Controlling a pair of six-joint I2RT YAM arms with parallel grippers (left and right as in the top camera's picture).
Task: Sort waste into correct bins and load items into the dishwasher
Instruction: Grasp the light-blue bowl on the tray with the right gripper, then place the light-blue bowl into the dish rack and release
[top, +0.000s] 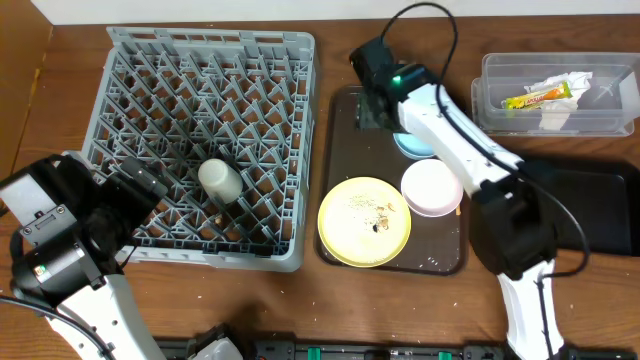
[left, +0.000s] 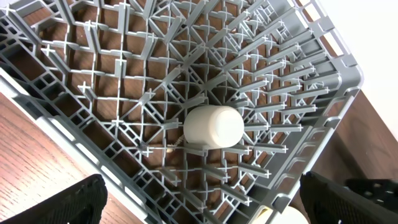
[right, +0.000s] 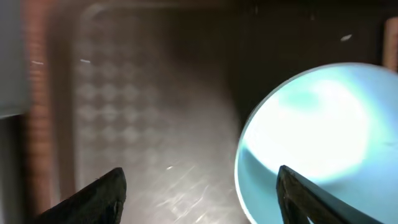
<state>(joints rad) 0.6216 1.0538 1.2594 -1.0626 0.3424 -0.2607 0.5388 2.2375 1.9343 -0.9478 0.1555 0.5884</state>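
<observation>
The grey dish rack (top: 205, 80) holds the small cream cup (top: 220, 181), lying among the pegs; it also shows in the left wrist view (left: 213, 127). My left gripper (top: 140, 190) is open and empty at the rack's front left edge (left: 199, 205). The yellow plate (top: 364, 221) with food crumbs, the pale bowl (top: 432, 187) and the light-blue saucer (top: 413, 146) sit on the dark-brown tray (top: 345, 110). My right gripper (right: 202, 193) is open just above the tray, its right finger over the saucer (right: 323, 124). The clear tub (top: 556, 95) holds the napkin (top: 558, 112) and yellow-green wrapper (top: 535, 96). Chopsticks are out of view.
The shallow black bin (top: 600, 205) lies at the right edge, partly behind my right arm. Bare wooden table runs along the front. The right wrist view is blurred.
</observation>
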